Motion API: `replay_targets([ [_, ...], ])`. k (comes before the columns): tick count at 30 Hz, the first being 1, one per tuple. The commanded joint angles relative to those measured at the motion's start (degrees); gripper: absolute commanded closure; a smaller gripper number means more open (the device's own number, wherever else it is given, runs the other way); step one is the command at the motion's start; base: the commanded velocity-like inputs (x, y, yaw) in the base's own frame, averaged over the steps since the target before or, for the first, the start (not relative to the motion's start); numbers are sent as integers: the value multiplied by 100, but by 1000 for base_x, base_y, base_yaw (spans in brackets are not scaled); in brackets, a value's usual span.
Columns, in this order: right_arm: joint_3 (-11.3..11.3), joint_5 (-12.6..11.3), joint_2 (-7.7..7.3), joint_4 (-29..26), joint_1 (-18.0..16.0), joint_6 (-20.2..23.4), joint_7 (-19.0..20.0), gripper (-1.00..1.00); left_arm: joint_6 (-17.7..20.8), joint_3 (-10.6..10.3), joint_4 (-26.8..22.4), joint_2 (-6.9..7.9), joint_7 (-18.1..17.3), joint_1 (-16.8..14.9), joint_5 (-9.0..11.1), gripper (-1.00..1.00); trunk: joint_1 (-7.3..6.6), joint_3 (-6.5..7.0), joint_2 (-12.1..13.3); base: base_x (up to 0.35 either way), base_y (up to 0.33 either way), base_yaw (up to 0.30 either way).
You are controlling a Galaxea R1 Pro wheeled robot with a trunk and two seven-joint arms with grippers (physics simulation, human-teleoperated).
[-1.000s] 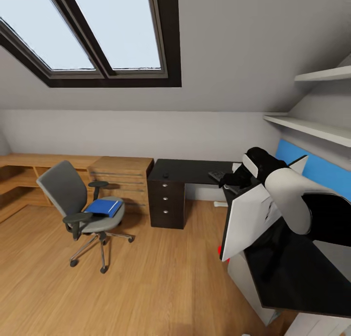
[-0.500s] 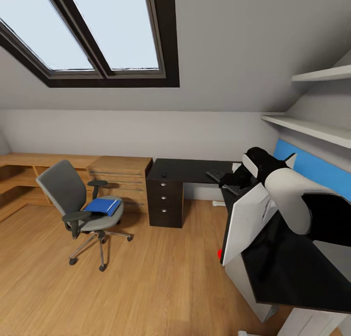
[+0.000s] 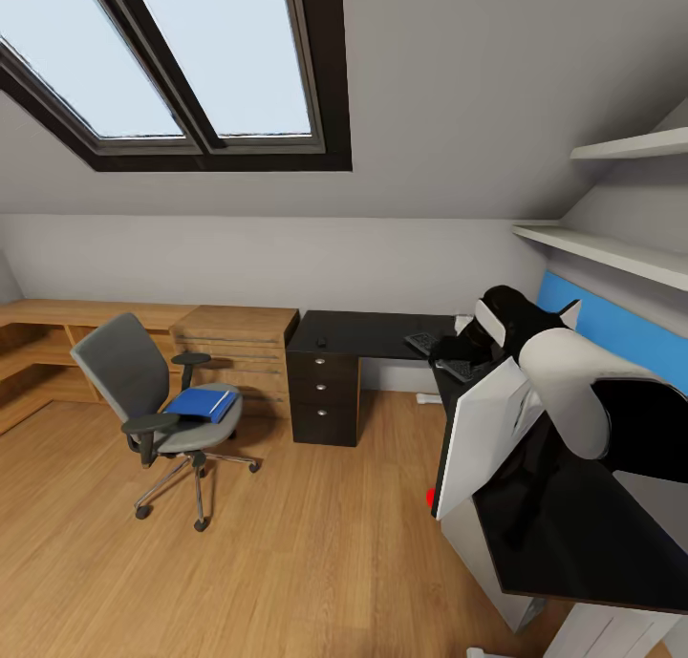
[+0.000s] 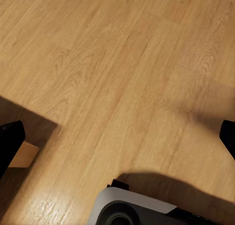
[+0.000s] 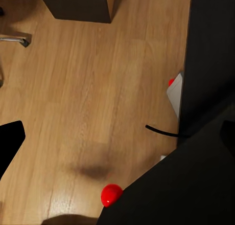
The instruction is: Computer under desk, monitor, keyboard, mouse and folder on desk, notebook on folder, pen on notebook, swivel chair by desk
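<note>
Here, the robot stands by the near wing of the L-shaped counter (image 3: 368, 333), right arm (image 3: 564, 391) raised over it. The monitor (image 3: 483, 429) sits on that wing, white back toward us, tilted. Keyboard (image 3: 425, 343) lies on the black top just beyond, near the inner corner; the mouse (image 3: 323, 342) is a small dark speck on the far wing above the drawer unit (image 3: 325, 400), well apart from the keyboard.

Swivel chair (image 3: 158, 410) stands out on the wooden floor (image 3: 287, 553), apart from the counter, with the blue folder (image 3: 203, 405) flat on its seat. A light grey box under the near wing is probably the computer (image 3: 483, 558).

Right fingers (image 5: 117, 137): dark tips at opposite edges of the right wrist view, spread wide, holding nothing. Left fingers (image 4: 117, 137): likewise apart and empty, pointing at bare floor.

Judgement: the folder looks like the next job. Roll up to the chair squarely and slowly, since casters will skate if bumped. Come at the folder from its overhanging edge, low and level, as a flat thing gives little to pinch. Notebook and pen I cannot make out.
</note>
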Motion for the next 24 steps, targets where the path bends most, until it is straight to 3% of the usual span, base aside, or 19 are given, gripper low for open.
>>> replay_targets([
  [1, 15, 31, -2, -119, -2, -28, 38, -100, -1, 24, -11, -3, 8, 3, -29, -100, 3, -8, -8, 0, 0, 0],
  [2, 16, 31, -3, -202, -2, -47, 37, -100, -1, 26, -13, -3, 7, 3, -29, -100, 3, -8, -8, 0, 0, 0],
  [5, 10, 38, -3, -1122, -2, -79, -35, -100, 1, 25, -9, -7, 6, 3, -29, -100, 3, -8, -8, 0, 0, 0],
  [12, 1, 41, -86, -2246, -2, -24, -86, -100, 1, 25, -11, -14, 5, 3, -29, -100, 3, -8, -8, 0, 0, 0],
  [24, -1, 40, -508, -2507, -2, -30, -91, -100, 1, 23, -8, -19, 5, 3, -31, -100, 3, -8, -8, -161, -112, 0],
])
